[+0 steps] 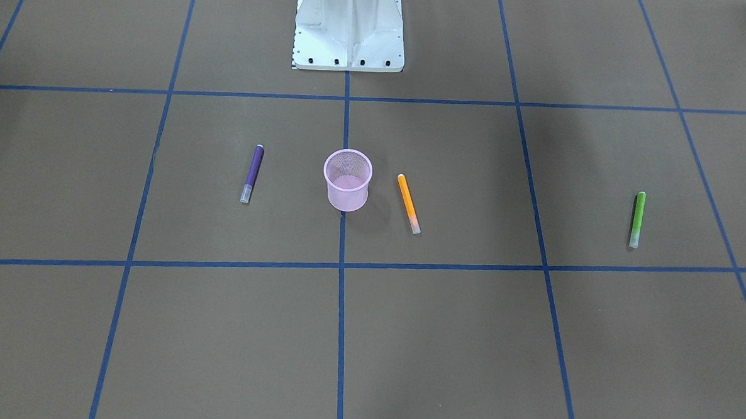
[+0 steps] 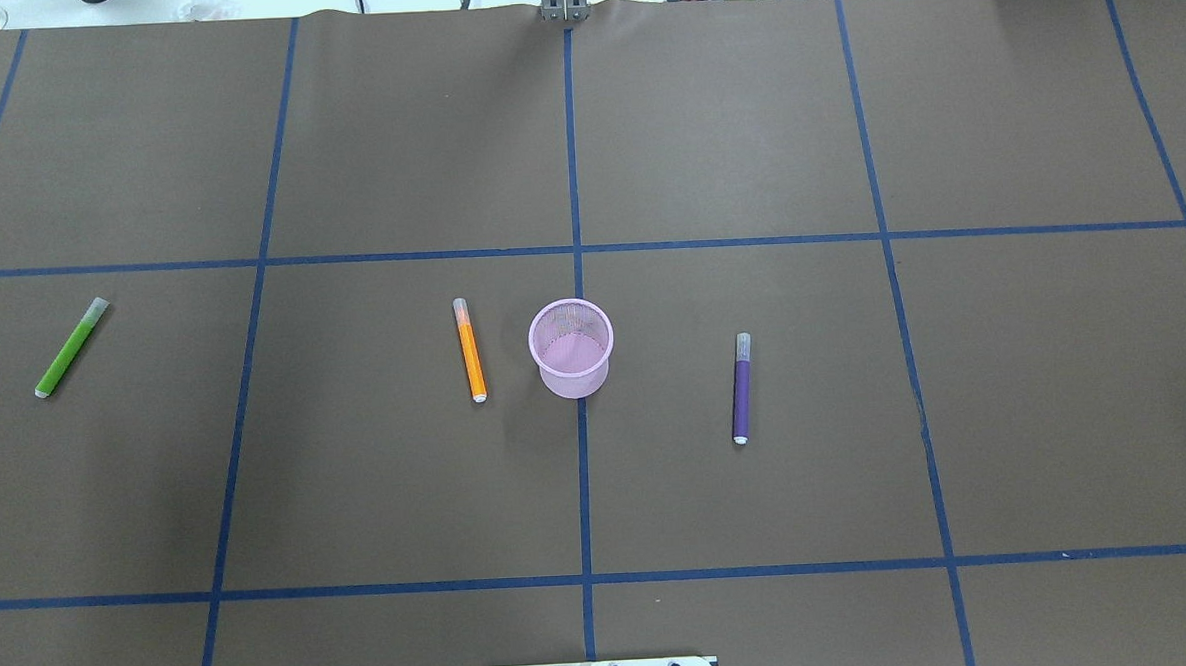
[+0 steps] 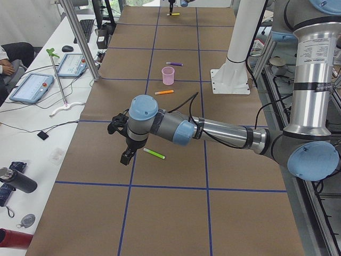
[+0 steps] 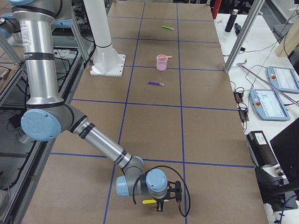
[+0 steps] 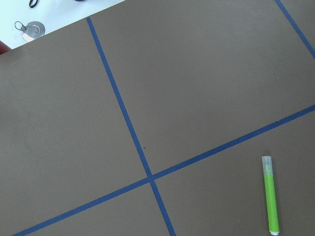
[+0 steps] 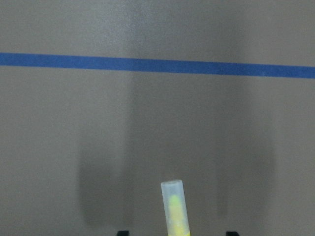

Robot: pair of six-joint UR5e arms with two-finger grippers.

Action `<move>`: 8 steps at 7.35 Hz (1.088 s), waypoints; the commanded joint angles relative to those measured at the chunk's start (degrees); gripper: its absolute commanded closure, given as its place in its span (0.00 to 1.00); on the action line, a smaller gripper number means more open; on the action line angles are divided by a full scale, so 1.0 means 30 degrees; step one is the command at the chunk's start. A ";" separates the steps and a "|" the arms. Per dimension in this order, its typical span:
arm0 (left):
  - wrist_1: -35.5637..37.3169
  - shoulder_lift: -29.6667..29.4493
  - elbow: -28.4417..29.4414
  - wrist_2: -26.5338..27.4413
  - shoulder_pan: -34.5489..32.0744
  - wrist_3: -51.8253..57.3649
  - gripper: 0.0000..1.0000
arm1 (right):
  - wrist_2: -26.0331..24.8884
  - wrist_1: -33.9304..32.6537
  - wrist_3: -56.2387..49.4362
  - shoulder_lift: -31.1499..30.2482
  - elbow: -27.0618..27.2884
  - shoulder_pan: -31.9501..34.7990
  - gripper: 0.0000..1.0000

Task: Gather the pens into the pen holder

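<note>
The pen holder stands upright at the middle of the table, no pen in it yet, with the orange pen just beside it and the purple pen near its other side. The right gripper hangs low over the yellow-green pen near the table's right end, fingers spread either side of it, seemingly to pinch across the barrel. The left gripper hovers by the green pen toward the left end, its opening impossible to tell, and only blue tape lines lie near either pen.
</note>
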 commanded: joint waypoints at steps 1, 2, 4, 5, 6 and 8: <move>-0.0017 0.0000 -0.0002 0.0000 0.0000 0.0007 0.00 | -0.0089 0.0058 -0.0004 0.0019 -0.0282 -0.0109 0.48; -0.0017 0.0000 -0.0002 0.0000 0.0000 0.0007 0.00 | -0.0090 0.0058 -0.0004 0.0019 -0.0312 -0.0167 0.51; -0.0017 0.0000 -0.0002 0.0000 0.0000 0.0007 0.00 | -0.0235 0.0058 -0.0004 0.0019 -0.0400 -0.0197 0.60; -0.0017 0.0000 -0.0002 0.0000 0.0000 0.0007 0.00 | -0.0265 0.0058 0.0054 0.0048 -0.0400 -0.0197 0.70; -0.0017 0.0000 -0.0002 0.0000 0.0000 0.0007 0.00 | -0.0266 0.0058 0.0113 0.0048 -0.0400 -0.0197 0.98; -0.0017 0.0000 -0.0002 0.0000 0.0000 -0.0022 0.00 | -0.0266 0.0058 0.0113 0.0136 -0.0342 -0.0197 1.00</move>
